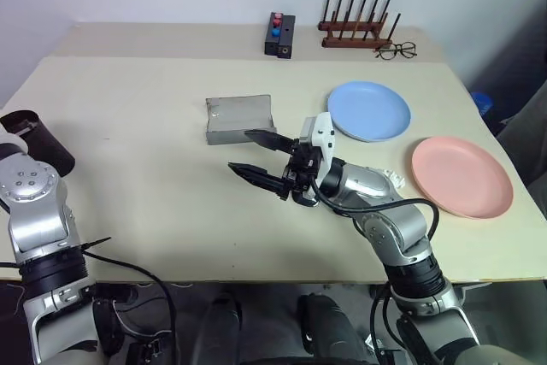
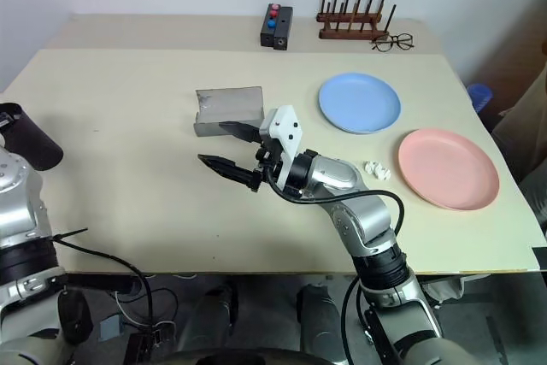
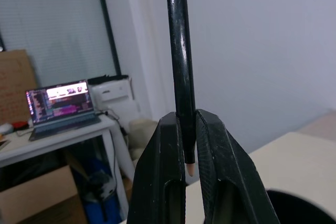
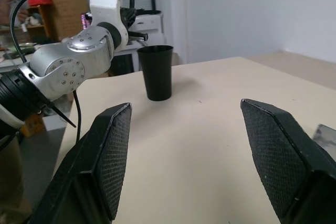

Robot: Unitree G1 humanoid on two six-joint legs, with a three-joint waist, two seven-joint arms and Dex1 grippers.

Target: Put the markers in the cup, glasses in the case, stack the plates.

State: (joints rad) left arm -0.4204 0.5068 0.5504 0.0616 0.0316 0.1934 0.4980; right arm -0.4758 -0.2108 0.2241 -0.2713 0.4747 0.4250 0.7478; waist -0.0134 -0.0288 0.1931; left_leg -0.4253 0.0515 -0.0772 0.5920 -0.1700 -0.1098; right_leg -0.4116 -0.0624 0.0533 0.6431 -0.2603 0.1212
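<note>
The left gripper (image 3: 190,182) pinches a black marker (image 3: 179,66) just above the cup (image 4: 156,72); held near its tip, it could swing and miss the cup's mouth. The right gripper (image 1: 262,158), fingers spread, hangs empty well away.

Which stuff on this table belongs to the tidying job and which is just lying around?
Part of the job:
black marker, pinched in the left gripper
dark cup
grey case
blue plate
pink plate
clear-lens spectacles

Just lying about:
black button box
wooden peg rack
small white crumpled thing
</note>
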